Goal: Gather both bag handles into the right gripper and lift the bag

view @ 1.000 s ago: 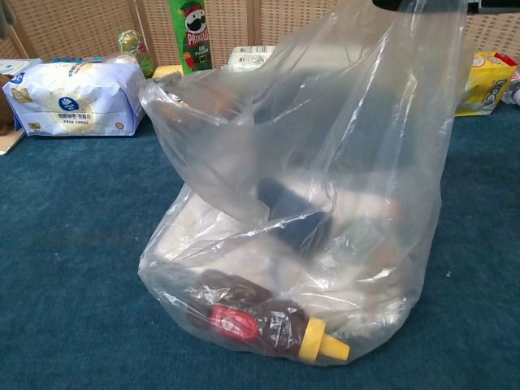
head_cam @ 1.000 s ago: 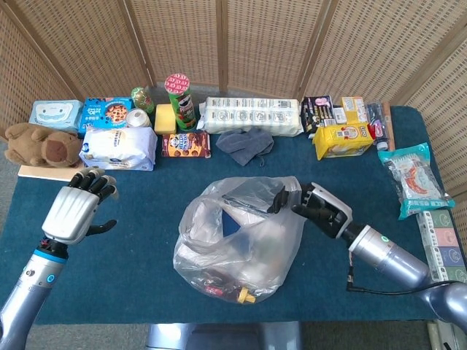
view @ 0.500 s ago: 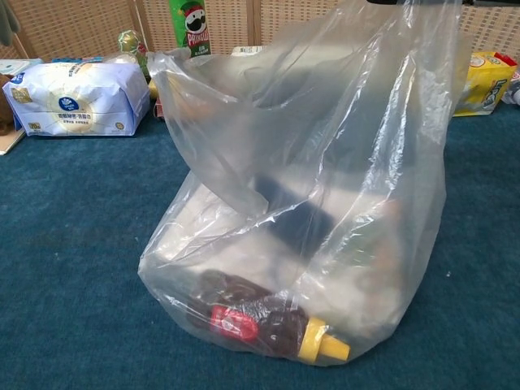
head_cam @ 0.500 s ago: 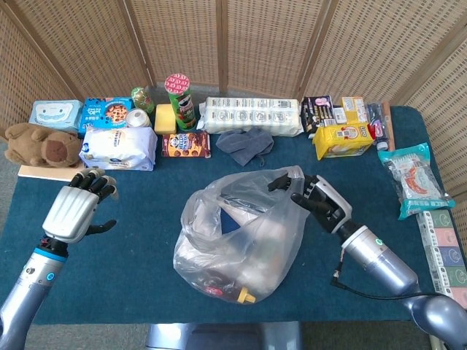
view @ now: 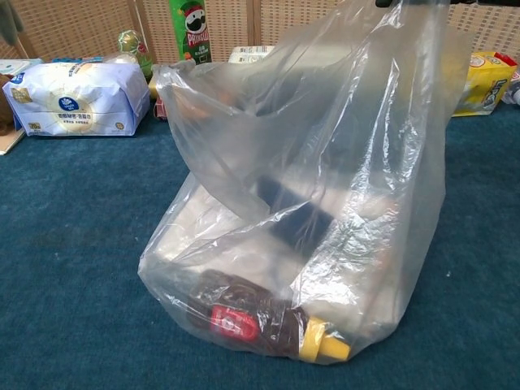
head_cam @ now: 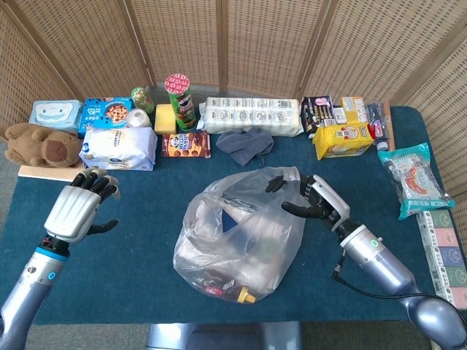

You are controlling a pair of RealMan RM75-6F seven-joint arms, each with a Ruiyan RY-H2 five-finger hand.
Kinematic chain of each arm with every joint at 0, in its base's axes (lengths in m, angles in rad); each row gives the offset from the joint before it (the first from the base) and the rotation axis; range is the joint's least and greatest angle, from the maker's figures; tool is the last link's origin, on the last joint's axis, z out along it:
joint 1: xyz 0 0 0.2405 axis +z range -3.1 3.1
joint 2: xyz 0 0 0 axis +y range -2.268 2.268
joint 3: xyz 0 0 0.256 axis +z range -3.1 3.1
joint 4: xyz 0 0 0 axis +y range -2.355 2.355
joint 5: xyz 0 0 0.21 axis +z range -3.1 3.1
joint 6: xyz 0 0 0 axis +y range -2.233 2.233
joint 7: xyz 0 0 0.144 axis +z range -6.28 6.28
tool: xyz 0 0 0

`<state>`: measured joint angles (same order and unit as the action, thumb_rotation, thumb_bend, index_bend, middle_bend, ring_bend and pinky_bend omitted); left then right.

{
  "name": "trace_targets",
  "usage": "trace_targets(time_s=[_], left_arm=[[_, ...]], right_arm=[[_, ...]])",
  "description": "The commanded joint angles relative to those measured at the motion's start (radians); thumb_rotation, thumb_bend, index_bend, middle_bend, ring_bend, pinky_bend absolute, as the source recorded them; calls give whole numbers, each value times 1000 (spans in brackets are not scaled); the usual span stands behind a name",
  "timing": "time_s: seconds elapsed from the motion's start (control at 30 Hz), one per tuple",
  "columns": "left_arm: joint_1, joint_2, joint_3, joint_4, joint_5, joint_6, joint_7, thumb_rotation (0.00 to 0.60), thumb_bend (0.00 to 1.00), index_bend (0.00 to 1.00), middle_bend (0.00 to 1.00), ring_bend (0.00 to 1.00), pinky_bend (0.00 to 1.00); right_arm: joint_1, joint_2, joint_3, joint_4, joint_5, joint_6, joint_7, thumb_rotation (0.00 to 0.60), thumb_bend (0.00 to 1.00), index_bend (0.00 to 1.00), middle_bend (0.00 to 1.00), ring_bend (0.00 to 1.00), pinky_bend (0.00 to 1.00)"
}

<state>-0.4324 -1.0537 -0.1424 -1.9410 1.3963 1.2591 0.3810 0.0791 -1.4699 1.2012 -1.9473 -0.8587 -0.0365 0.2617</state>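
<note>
The left hand hangs raised with its fingers apart and holding nothing. The right hand reaches inward, its fingers spread and partly curled.

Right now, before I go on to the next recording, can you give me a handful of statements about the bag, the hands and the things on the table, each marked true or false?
1. The plastic bag rests on the table. True.
2. The left hand grips one bag handle. False: it hovers apart from the bag, holding nothing.
3. The right hand is at the bag's upper right edge. True.
4. The bag is empty. False: a bottle with a yellow cap lies at its bottom.
5. The green chips can lies on its side. False: it stands upright in the back row.
6. A stuffed animal sits at the table's far left. True.
</note>
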Motion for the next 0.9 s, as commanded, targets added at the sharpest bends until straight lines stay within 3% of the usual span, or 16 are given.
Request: trace_targets(time_s=[0.03,0.3,0.57,0.9], left_arm=[[-4,0,-1,0,1,-4,-1,472,113,433,317,186,171],[-13,2,-4,-2,-4,-11,-2,472,112,434,317,186,171],[-33,-3,-10,4,-10,-30,2,474,112,429,317,186,171],[-145,-57,-49,55,18,-137,-46,473,116,305,317,186,171]], right_arm=[[-3,0,-2,-1,-17,-6,-9,360,162,419,367,209,51],[1,6,-9,-1,-79,-5,-52,361,161,402,349,191,39],[1,-5,7,-3,-11,-8,34,357,161,397,345,187,35],[-2,3,15,-15,11,-2,73,361,161,397,345,188,35]])
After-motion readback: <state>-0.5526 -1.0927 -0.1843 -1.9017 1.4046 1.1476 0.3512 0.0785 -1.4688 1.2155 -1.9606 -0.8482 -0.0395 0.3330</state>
